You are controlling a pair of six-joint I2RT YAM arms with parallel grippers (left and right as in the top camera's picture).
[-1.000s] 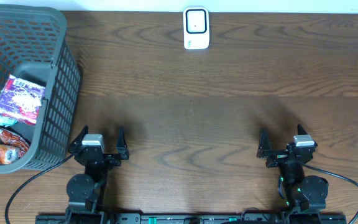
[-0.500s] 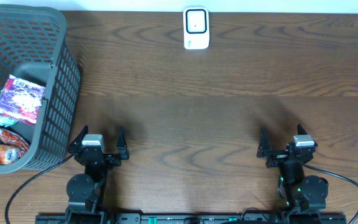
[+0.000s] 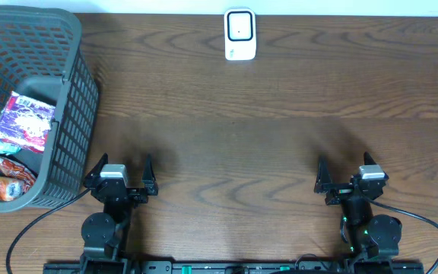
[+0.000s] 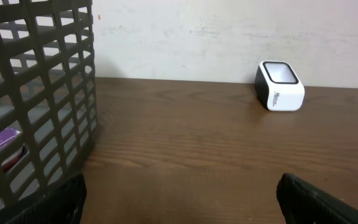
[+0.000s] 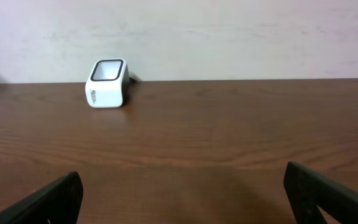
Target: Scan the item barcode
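- Grey plastic mesh marks your landmark: the basket [image 3: 82,106] holds the items. A purple-and-white packet [image 3: 23,122] lies uppermost, with an orange-red packet [image 3: 6,184] just beside it toward the basket's near end.
- Your left pincer [image 3: 124,166] sits raised over the tabletop [image 3: 242,137], just beside the basket's near corner. Its jaws are spread wide with nothing between them.
- Your right pincer [image 3: 343,163] is well apart from the basket, across the tabletop. It too is spread wide and holds nothing.
- The white scanner [image 3: 239,34] stands well apart from the basket, out beyond its far corner by the wall, with its dark-framed window facing up.
- Judging by this, you are at the opening step: no item is out of the basket yet.
- The next move likely falls to your left arm, since it is the one near the basket. It calls for rising over the rim, dropping in from above and pinching the top packet by an edge, clear of the mesh.
- No barcode shows, so you will probably have to turn the packet before presenting it to the scanner.
- The packets' bright print is too small to read. So is the small dark marking on the scanner's side, seen from both wrist views.
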